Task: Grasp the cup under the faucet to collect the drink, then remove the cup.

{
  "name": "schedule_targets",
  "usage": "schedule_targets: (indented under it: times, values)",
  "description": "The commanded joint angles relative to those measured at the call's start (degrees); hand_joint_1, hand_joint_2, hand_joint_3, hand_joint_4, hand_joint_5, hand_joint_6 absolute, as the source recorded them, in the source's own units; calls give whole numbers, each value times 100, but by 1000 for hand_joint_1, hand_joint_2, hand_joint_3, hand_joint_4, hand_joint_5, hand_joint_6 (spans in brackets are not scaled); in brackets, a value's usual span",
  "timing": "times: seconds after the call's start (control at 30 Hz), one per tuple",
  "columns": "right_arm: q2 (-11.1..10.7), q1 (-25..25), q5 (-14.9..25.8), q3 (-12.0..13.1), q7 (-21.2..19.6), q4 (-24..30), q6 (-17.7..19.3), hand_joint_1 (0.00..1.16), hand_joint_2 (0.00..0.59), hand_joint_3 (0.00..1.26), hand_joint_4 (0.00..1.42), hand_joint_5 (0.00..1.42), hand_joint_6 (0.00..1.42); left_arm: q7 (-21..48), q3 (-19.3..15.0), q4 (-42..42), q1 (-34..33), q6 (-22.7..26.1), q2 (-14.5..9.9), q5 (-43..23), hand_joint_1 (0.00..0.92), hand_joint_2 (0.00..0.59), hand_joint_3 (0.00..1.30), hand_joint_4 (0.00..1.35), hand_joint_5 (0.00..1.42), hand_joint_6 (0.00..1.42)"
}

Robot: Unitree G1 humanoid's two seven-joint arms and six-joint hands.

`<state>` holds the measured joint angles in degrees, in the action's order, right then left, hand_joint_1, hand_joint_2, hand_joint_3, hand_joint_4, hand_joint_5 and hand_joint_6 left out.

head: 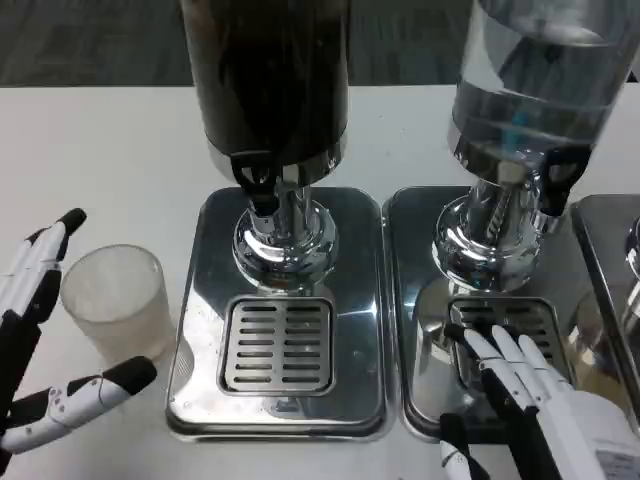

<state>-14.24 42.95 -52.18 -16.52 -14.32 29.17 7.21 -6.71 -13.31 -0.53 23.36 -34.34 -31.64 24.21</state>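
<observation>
A frosted, empty plastic cup [117,299] stands on the white table left of the dark drink dispenser [268,90]. My left hand [40,340] is spread around the cup: its fingers rise at the cup's left side and its thumb reaches under the cup's near side, with small gaps showing. The dispenser's black faucet [258,185] hangs over a slotted drip grate [276,343], which carries nothing. My right hand [540,400] lies open over the drip tray of the clear water dispenser [530,80], holding nothing.
Two steel drip trays [200,300] sit side by side, and the edge of a third tray [610,260] shows at the far right. Bare white table extends to the left of and behind the cup.
</observation>
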Motion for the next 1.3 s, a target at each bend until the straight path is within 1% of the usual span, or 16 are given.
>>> schedule_targets:
  times: [0.03, 0.23, 0.47, 0.8, 1.03, 1.3]
  values:
    - [-18, -23, 99, 18, 84, -18, 19, 441, 531, 134, 44, 26, 109, 222, -15, -201, -262, 124, -104, -140, 0, 0, 0, 0, 0, 76]
    - [-20, -16, 93, 22, 81, -13, 30, 440, 531, 136, 51, 26, 112, 429, 50, -491, -606, 230, -153, -246, 0, 0, 0, 0, 0, 79]
    - [-36, -14, 111, 31, 120, -13, 28, 439, 532, 137, 54, 26, 113, 720, 187, -1015, -1069, 265, -220, -466, 0, 0, 0, 0, 0, 82]
    - [-24, -22, 222, 43, 195, -23, 14, 445, 539, 145, 63, 36, 123, 1137, 251, -1616, -1566, 291, -263, -796, 0, 0, 0, 0, 0, 80]
    - [-19, -24, 254, 54, 250, -10, -4, 447, 540, 146, 64, 38, 126, 1298, 459, -2301, -2017, 180, -297, -875, 0, 0, 0, 0, 0, 65]
    - [-1, -4, 265, 80, 303, 35, -23, 449, 540, 147, 64, 50, 139, 1350, 649, -2840, -2379, 100, -319, -862, 0, 0, 0, 0, 0, 61]
